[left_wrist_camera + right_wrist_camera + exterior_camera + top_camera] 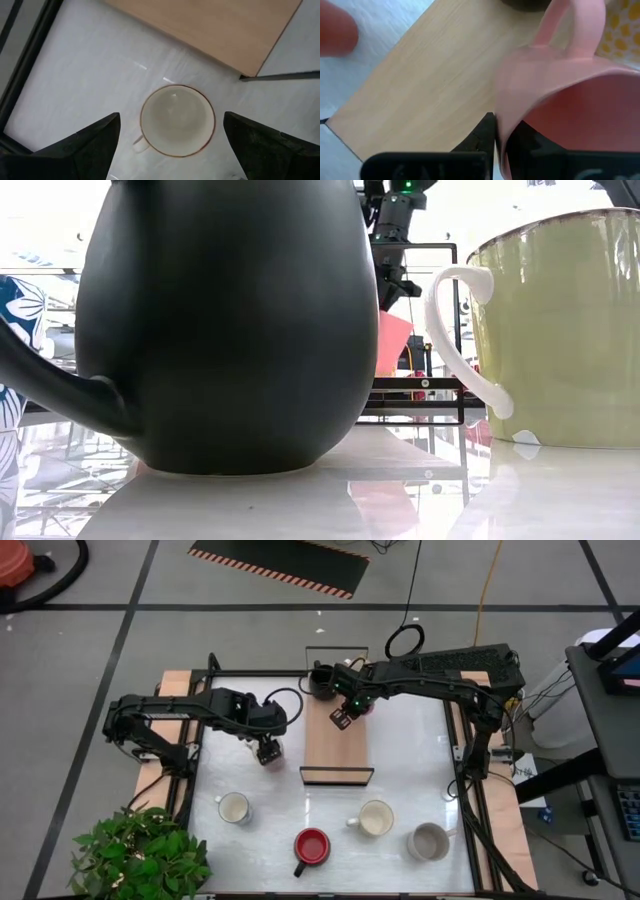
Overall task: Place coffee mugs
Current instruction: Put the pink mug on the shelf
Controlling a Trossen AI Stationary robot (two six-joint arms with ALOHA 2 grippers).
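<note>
My right gripper [342,718] is over the light-wood tray [335,755], shut on the pink mug [580,100]. A black mug [322,680] stands on the tray's far end. My left gripper [268,752] hovers open left of the tray; in its wrist view its fingers stand apart on either side of a cream mug [177,120] on the table below. Near the front edge stand a second cream mug [234,808], a red-lined dark mug [312,846], another cream mug [376,818] and a greyish mug [428,840]. My right gripper pinches the pink mug's wall at the rim [501,117], one finger [487,131] outside and one inside the hollow. It comes from above. The mug hangs tilted over the tray's wood; whether its base touches cannot be seen.
The tray has a black wire frame [338,772] at its near end. A potted plant [140,850] sits at the table's near left corner. In the low view the dark mug [220,320] and a cream mug [560,330] fill the foreground.
</note>
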